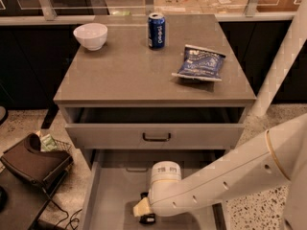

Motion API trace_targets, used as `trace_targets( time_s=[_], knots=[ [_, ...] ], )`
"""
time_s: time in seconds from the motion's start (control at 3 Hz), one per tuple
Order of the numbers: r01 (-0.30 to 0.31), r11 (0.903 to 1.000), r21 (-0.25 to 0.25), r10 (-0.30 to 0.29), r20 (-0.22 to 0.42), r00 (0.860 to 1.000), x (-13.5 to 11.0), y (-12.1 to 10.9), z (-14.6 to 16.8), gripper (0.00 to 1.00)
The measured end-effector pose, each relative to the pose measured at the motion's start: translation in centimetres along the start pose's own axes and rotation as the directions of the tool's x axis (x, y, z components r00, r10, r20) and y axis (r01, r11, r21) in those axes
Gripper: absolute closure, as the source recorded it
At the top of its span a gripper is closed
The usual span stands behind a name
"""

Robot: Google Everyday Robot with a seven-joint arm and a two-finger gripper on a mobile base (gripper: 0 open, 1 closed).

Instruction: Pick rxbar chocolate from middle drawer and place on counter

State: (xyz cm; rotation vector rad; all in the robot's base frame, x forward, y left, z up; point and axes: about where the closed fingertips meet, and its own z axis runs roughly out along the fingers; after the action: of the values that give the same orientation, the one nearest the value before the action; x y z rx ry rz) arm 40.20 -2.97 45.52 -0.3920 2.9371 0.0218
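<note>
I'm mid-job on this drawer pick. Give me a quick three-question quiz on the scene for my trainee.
1. Multiple choice: on the counter, what stands nearest the blue snack bag? A white bowl; B blue can.
2. True or false: the gripper hangs above the counter.
3. Fill in: the gripper is down inside the middle drawer, which stands ____.
Key: 1 B; 2 false; 3 open.
</note>
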Motion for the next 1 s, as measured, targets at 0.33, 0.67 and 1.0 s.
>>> trace_targets(
  time_s=[0.33,0.67,1.0],
  knots=[
    [0.014,0.9998,-0.012,-0.014,-0.016,1.0,0.4,0.3,3.2,0.0],
    [0.0,0.9992,-0.04,-0.001,-0.025,1.0,0.5,0.9,5.2,0.0],
    [0.02,0.9936,-0.111,-0.024,-0.038,0.999,0.2,3.6,7.7,0.0]
  ],
)
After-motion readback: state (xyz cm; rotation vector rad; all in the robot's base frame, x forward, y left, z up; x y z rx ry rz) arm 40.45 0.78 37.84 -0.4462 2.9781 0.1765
